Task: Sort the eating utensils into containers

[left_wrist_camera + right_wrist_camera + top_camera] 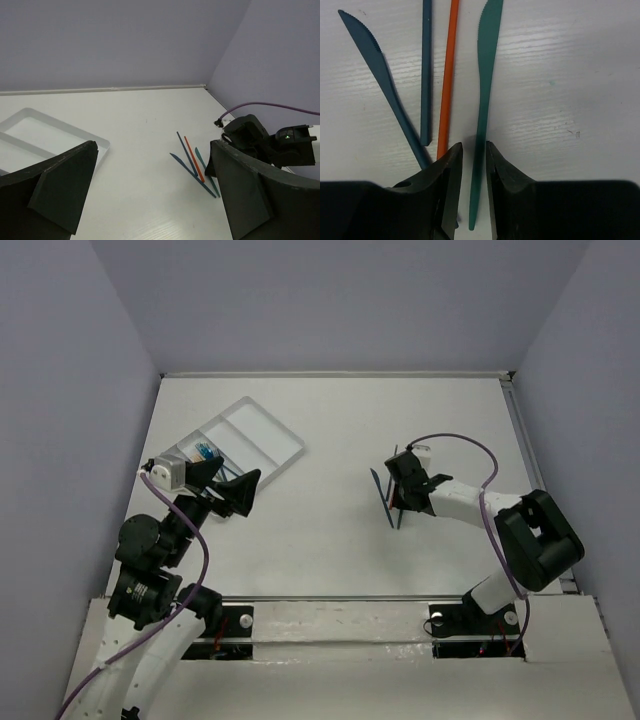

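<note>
Several thin utensils lie on the table: a teal knife (487, 65), an orange handle (448, 75), a dark blue handle (426, 70) and a blue knife (380, 70). They also show in the left wrist view (194, 159). My right gripper (474, 147) is low over them, its jaws narrowly open on either side of the teal knife's handle, a thin gap on each side. My left gripper (225, 483) is wide open and empty, hovering beside the translucent white tray (270, 430). A few blue and orange utensils (207, 451) lie in the tray's near-left compartment.
The tray's near corner (100, 142) shows by my left finger. The right arm (260, 142) with its purple cable (260, 105) stands behind the utensils. Grey walls enclose the table on three sides.
</note>
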`<state>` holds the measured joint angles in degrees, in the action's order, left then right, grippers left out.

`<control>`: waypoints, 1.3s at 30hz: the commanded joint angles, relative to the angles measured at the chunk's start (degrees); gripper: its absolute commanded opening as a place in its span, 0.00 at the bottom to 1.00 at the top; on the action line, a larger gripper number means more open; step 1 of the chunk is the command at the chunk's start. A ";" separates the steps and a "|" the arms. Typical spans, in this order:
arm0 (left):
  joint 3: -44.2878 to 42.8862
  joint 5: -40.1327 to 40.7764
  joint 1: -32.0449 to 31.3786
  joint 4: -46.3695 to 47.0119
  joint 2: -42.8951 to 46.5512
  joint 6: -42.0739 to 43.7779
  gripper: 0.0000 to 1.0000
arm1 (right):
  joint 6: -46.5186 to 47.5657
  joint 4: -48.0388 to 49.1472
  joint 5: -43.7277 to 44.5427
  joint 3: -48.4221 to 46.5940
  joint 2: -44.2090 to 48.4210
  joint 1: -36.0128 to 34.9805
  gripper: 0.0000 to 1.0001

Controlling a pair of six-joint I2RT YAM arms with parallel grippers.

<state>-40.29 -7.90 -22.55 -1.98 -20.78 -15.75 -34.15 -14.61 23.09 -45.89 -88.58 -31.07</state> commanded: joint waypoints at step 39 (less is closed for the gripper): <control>-1.72 0.34 -0.92 2.68 -0.32 0.28 0.99 | 16.90 24.10 -26.59 -23.16 -8.08 -8.21 0.00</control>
<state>-40.29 -7.88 -23.20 -1.98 -20.78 -15.73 -24.03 -2.81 11.31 -58.19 -88.40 -35.31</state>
